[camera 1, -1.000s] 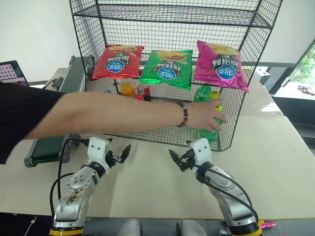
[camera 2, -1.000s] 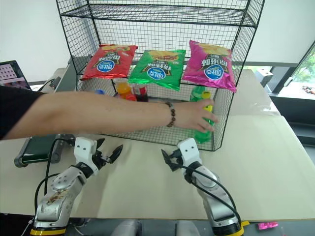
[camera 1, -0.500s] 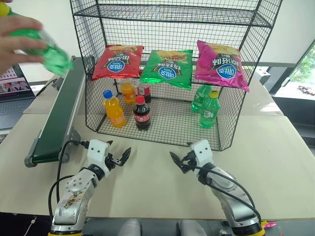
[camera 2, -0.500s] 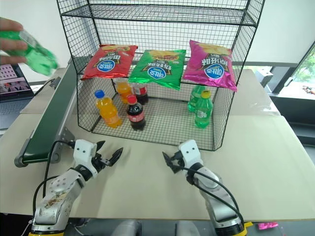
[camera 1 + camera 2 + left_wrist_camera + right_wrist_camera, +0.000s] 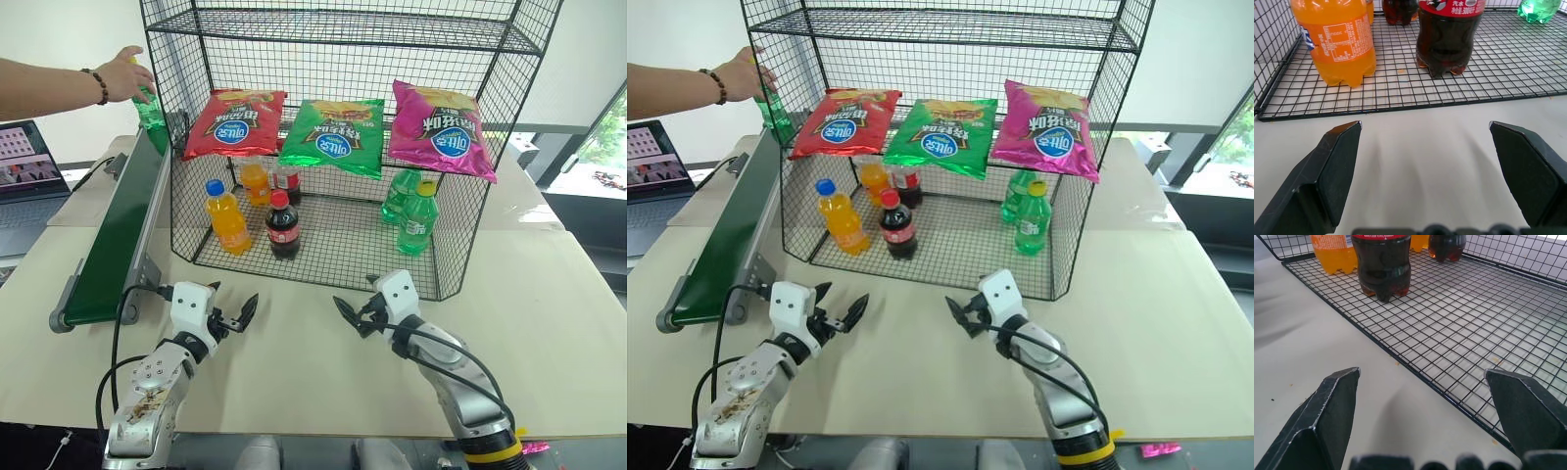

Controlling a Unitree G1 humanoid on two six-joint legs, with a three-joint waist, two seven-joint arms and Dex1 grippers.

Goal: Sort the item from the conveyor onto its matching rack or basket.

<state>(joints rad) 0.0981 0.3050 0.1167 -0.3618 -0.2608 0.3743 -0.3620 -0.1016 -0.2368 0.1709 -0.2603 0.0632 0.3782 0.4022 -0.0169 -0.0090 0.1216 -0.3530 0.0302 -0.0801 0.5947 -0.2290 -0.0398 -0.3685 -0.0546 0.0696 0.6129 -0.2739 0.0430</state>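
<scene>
Green plastic soda bottle in a person's hand above the conveyor: likely light, slippery (grip mid-body); both grippers' fingers spread, empty.

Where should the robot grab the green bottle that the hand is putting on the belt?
Probably round the bottle's middle, coming from the side. It stands upright at the belt's far end, and a person's hand covers its top.

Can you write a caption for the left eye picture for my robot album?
A person's hand sets a green bottle on the conveyor while both open pincers wait.
</scene>
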